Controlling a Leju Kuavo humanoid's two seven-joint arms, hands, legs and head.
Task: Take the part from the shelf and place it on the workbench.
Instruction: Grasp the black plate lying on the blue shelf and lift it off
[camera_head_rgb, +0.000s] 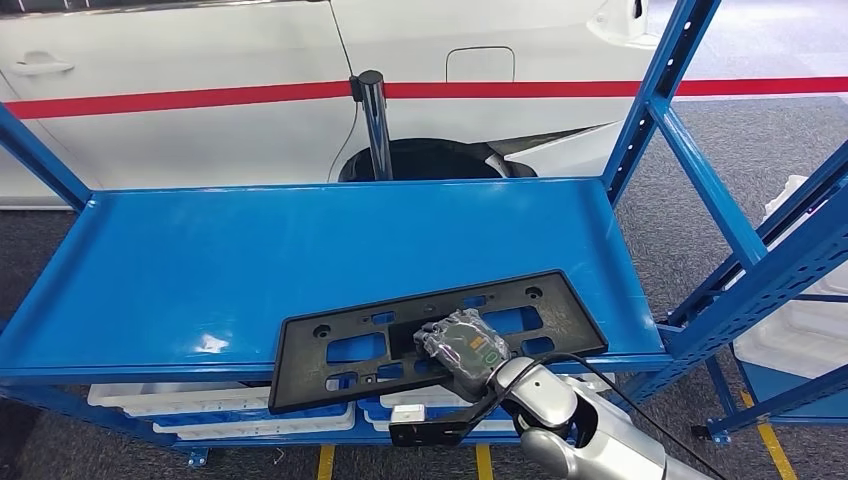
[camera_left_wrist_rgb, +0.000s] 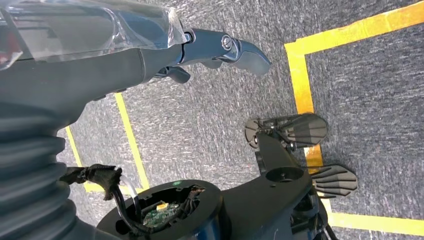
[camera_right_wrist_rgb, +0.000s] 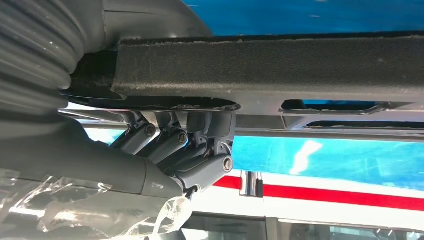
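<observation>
On the front lip of the blue shelf (camera_head_rgb: 150, 290), a black license plate bracket (camera_head_rgb: 350, 345) lay tilted, its near long edge overhanging the shelf's front. The right hand (camera_head_rgb: 462, 343), wrapped in clear plastic film, held that bracket near the middle of the near edge: in the right wrist view its dark fingers (camera_right_wrist_rgb: 175, 142) curled against one face of the black part (camera_right_wrist_rgb: 300, 65), with the thumb at the other face. Beyond the fingers stood a white car (camera_head_rgb: 200, 110) behind a red barrier belt, and a chrome post (camera_head_rgb: 375, 120) rose behind the shelf. White trays (camera_head_rgb: 200, 410) sat on the level below the fingers. The left hand (camera_left_wrist_rgb: 150, 60) hung over grey carpet (camera_left_wrist_rgb: 210, 135) with yellow floor tape (camera_left_wrist_rgb: 300, 85), its fingers (camera_left_wrist_rgb: 235, 47) extended and holding nothing.
</observation>
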